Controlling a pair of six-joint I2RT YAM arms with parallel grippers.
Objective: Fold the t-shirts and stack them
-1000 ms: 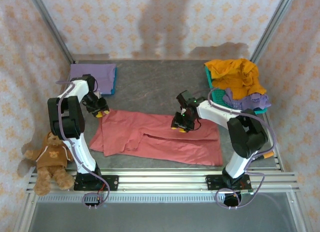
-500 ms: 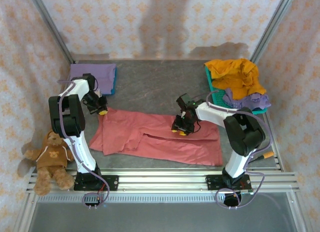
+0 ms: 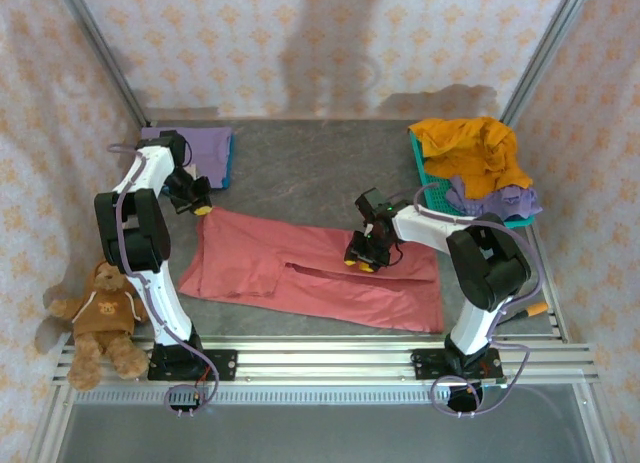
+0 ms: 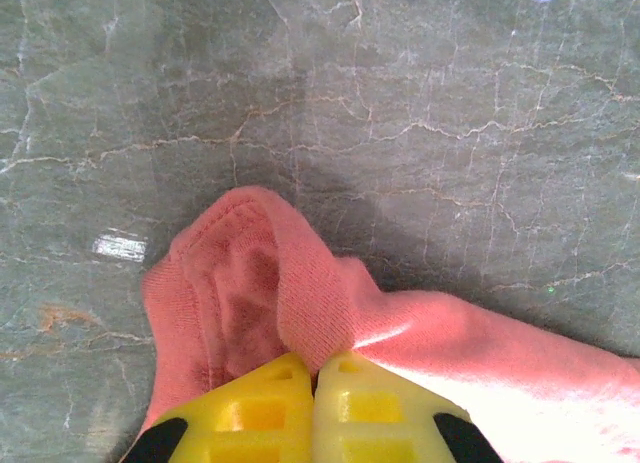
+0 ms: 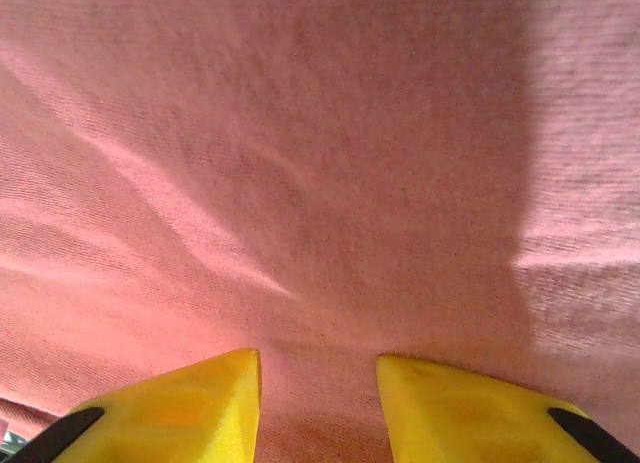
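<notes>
Since the earlier frame the left gripper (image 3: 203,209) has moved toward the far-left and clamped shut, and the left end of the red shirt (image 3: 320,273) is lying flatter. The right gripper (image 3: 358,262) has barely shifted.

Left wrist view: left gripper (image 4: 315,368) is pinching the shirt's far-left corner (image 4: 250,283), jaws tight together on a bunched fold of cloth. Right wrist view: right gripper (image 5: 318,368) is sitting with jaws apart, tips pressing down on the cloth (image 5: 320,133), not gripping anything.

Red shirt is lying spread across the middle of the table (image 3: 300,163), long side running left to right, one flap already overlapping along the near half.

Step, as I'm reading it: stretching and smoothing the shirt before the next fold, right side pinning while left is pulling the corner taut. The next move is probably calling for letting go of that corner.

Room: bare table is lying open behind the shirt. The folded purple shirt (image 3: 190,148) is sitting just beyond the left gripper, so pulling further that way is getting tight. The basket (image 3: 432,193) with the orange shirt (image 3: 470,148) is sitting at far right, apart from the red shirt. The bear (image 3: 100,318) is sitting near-left, clear of the cloth.
</notes>
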